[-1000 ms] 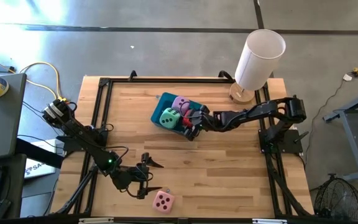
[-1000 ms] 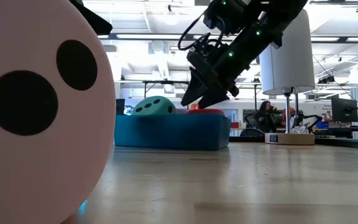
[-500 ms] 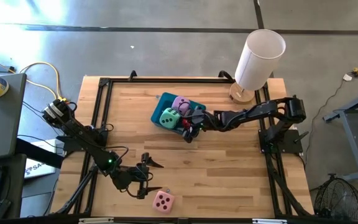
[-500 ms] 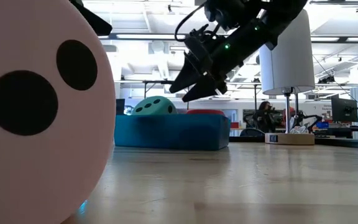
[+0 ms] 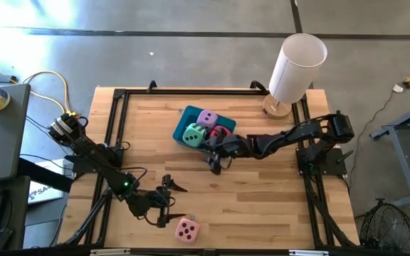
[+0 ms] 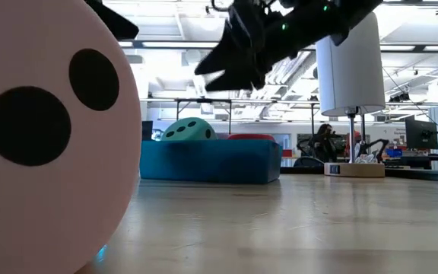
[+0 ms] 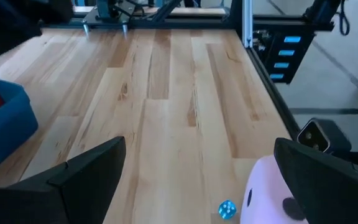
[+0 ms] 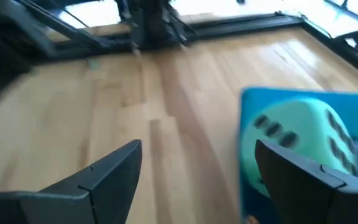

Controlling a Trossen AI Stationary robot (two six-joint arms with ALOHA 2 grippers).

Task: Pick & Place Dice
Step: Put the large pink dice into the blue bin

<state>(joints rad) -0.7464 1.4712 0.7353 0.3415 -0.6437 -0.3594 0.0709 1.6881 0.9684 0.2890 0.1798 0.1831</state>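
The teal tray (image 5: 185,114) stands mid-table and holds the mint green die (image 5: 193,133), the lilac die (image 5: 207,119) and the red die (image 5: 221,133). The pink die (image 5: 186,229) rests on the table by the near edge and fills the left of the low view (image 6: 44,137). My right gripper (image 5: 213,161) hovers open and empty just off the tray's near side, above the table (image 6: 220,70). My left gripper (image 5: 169,203) waits open just left of the pink die (image 7: 269,193), with nothing between its fingers.
A white cylinder on a round wooden base (image 5: 296,65) stands at the far right corner. A black frame (image 5: 119,96) runs along the table's edges. A tiny blue die (image 7: 227,209) lies on the wood beside the pink die. Bare wood lies between the tray and the near edge.
My right gripper has risen from just above the red die in the tray and moved toward the table's near edge, tipping up closer to level. Its fingers stay equally far apart. The dice in the tray lie as before.
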